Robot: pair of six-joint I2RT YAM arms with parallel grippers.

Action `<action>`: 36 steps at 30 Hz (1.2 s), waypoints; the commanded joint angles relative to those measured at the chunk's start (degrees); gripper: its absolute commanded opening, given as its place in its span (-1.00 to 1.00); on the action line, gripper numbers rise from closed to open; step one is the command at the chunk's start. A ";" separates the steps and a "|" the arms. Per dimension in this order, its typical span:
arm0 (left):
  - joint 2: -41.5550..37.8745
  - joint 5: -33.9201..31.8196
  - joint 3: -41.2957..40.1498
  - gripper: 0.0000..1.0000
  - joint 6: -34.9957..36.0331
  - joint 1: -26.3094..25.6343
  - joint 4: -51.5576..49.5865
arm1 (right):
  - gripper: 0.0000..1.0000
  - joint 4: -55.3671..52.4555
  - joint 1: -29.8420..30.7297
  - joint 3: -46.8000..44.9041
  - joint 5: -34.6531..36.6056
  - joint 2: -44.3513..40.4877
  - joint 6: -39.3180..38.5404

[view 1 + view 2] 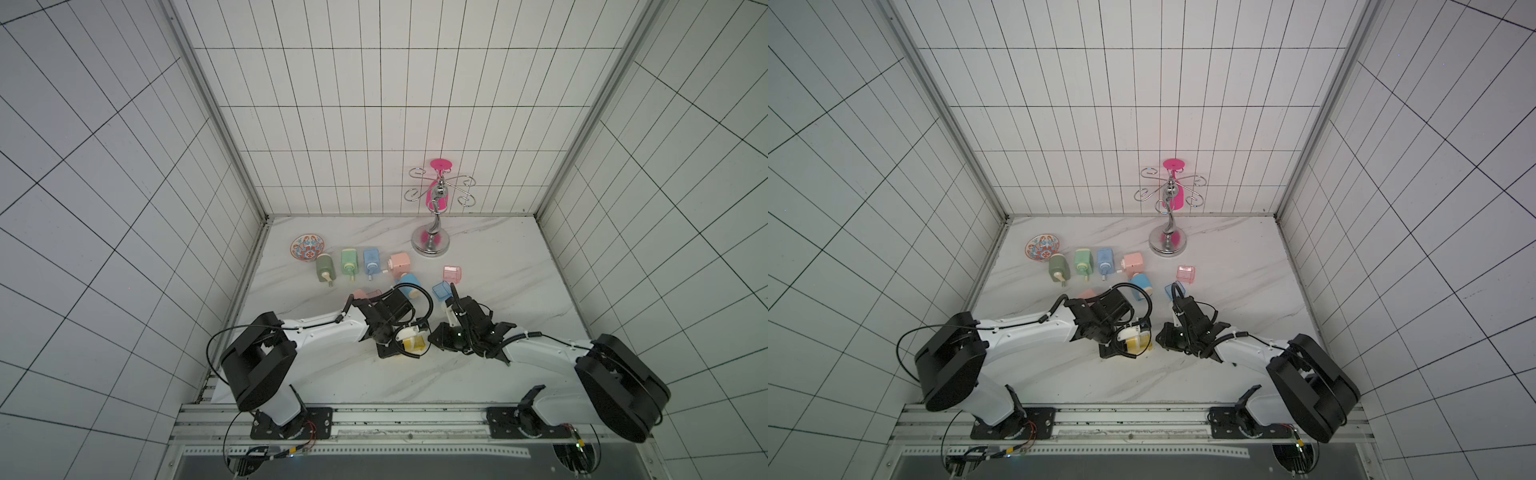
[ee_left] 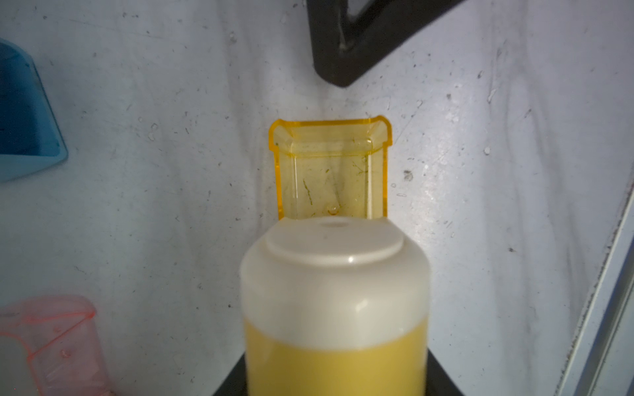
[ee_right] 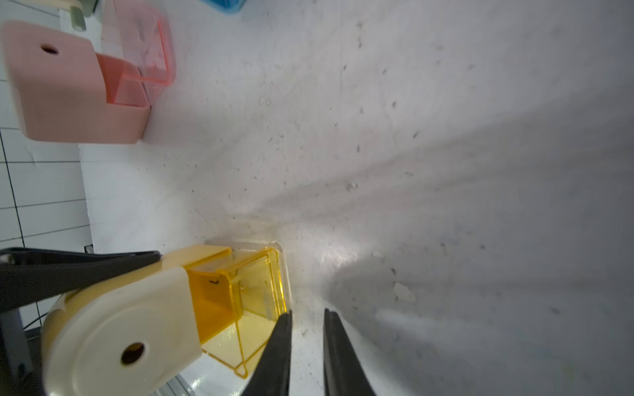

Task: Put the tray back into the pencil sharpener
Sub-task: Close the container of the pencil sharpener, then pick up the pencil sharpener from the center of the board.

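tray (image 3: 260, 291) half in sharpener (image 3: 120, 325), beside right end effector (image 3: 307, 313)

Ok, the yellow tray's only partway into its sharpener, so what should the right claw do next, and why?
Probably press the right claw against the yellow tray's outer end and push it into the yellow sharpener. The tray sticks well out of its slot, the left claw grips the sharpener body, and the right claw sits beside the tray, narrowly open and holding nothing.
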 commanded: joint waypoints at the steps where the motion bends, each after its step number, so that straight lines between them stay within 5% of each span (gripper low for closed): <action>1: 1.64 -0.91 0.41 -0.31 0.85 -0.31 0.97 | -0.60 5.39 2.04 2.70 -2.45 2.78 0.59; 26: 1.32 -1.59 0.67 -0.39 0.68 -0.31 1.28 | -0.59 17.56 6.44 1.42 -5.69 8.36 7.46; 30: 0.52 -2.11 0.63 -0.54 0.09 -0.31 1.37 | -0.60 14.03 5.09 -2.65 3.98 -1.58 9.22; 36: -2.29 -2.63 0.43 -0.80 -2.44 -0.13 2.84 | -0.55 -6.26 4.09 -6.49 25.15 -24.50 8.61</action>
